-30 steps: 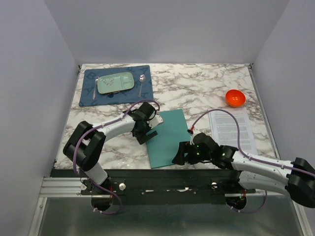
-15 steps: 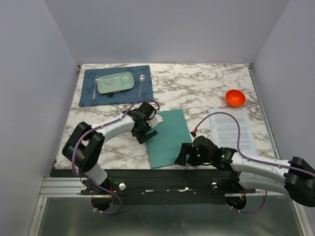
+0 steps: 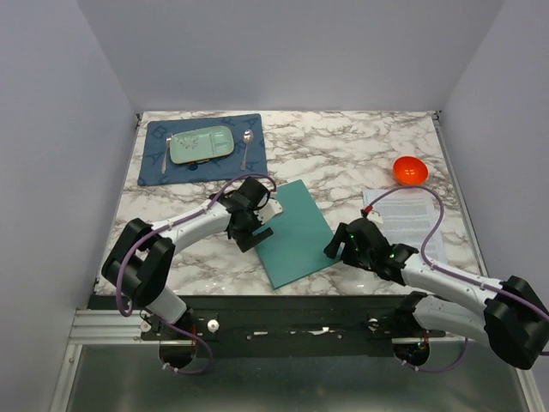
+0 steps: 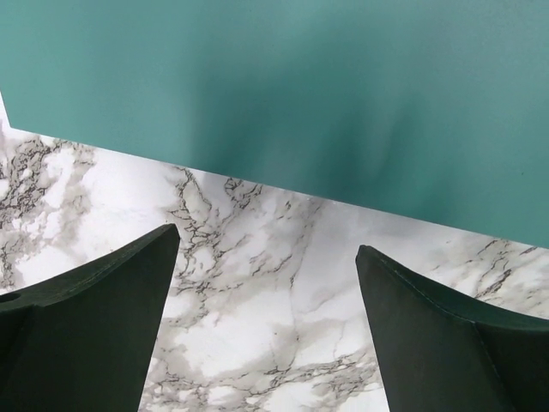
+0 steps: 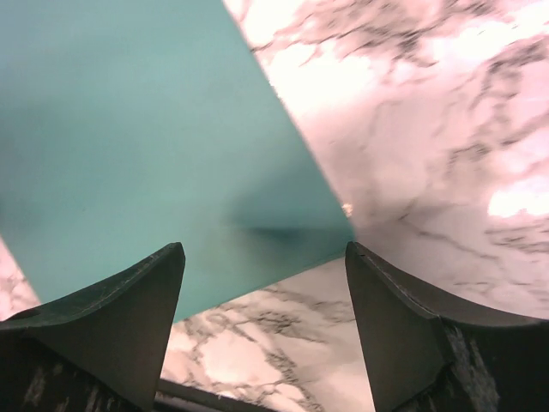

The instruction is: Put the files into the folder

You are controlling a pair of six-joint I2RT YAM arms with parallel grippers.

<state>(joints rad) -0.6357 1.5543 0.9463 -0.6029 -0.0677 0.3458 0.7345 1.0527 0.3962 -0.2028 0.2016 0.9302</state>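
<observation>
Looking down on a marble table (image 3: 343, 150) boxed in by plain pale walls, black rail along the bottom edge. Upper left: blue placemat (image 3: 154, 172) carrying a pale green tray (image 3: 201, 144), fork (image 3: 167, 153) and spoon (image 3: 247, 146) either side. Right of centre: orange bowl (image 3: 410, 170), and just below it the files (image 3: 403, 215), flat on the marble, partly crossed by the right arm's cable.

Lying closed and flat at lower centre, the folder (image 3: 296, 232), skewed to the table edge, between the two arms and well apart from the files.

Left gripper (image 4: 266, 249) spread wide over bare marble at the folder's left edge, gripping nothing. Right gripper (image 5: 264, 249) likewise spread wide, poised over the folder's right corner, gripping nothing; whether it touches cannot be told.

Compared with a second ago: folder sat nearly square to the bottom edge, now turned, top end swung left and bottom end right. Right gripper gone a little up and to the right, still at the folder's bottom right corner. Left gripper barely shifted. Bowl, placemat and files unmoved.
</observation>
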